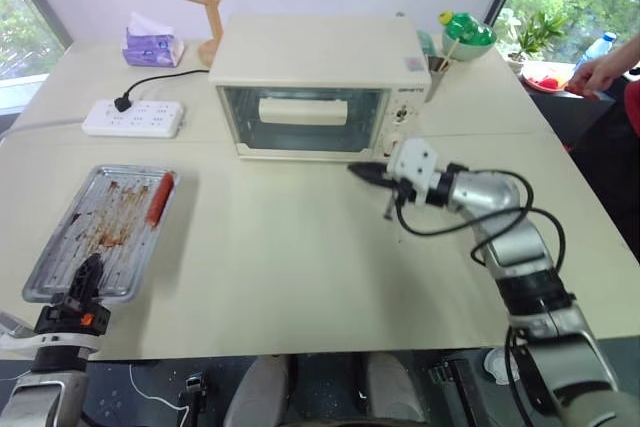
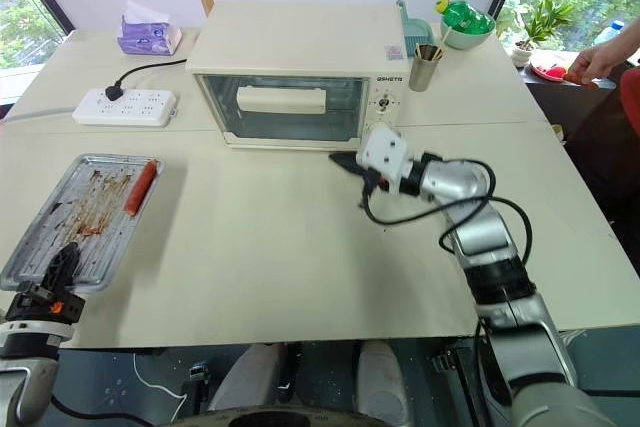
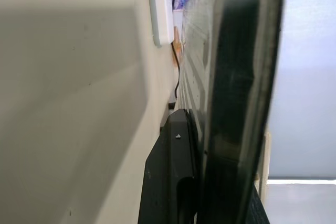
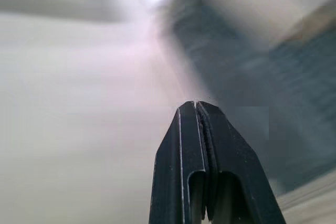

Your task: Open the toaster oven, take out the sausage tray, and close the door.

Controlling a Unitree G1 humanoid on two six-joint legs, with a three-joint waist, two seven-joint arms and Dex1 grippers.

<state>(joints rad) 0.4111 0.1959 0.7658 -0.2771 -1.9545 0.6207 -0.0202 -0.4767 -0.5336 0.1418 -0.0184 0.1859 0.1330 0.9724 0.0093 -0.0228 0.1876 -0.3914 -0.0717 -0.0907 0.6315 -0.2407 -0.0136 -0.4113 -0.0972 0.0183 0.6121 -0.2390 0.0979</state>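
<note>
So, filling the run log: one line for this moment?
door: white-handled glass door shut | tray: silver ribbed sausage tray just above table, left gripper clamps its near edge | right gripper: shut, near oven front

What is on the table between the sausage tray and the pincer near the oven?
Nothing. In the left eye view, only bare table lies between the sausage tray and the right pincer.

Cream-white toaster oven (image 1: 318, 82) with a clear glass door (image 1: 303, 119) and white handle. Silver ribbed sausage tray (image 1: 75, 247) smeared with brown grease, one red sausage (image 1: 160, 197) on it. White power strip (image 1: 133, 118), purple tissue pack (image 1: 152, 47), green bowl (image 1: 468, 33).
</note>
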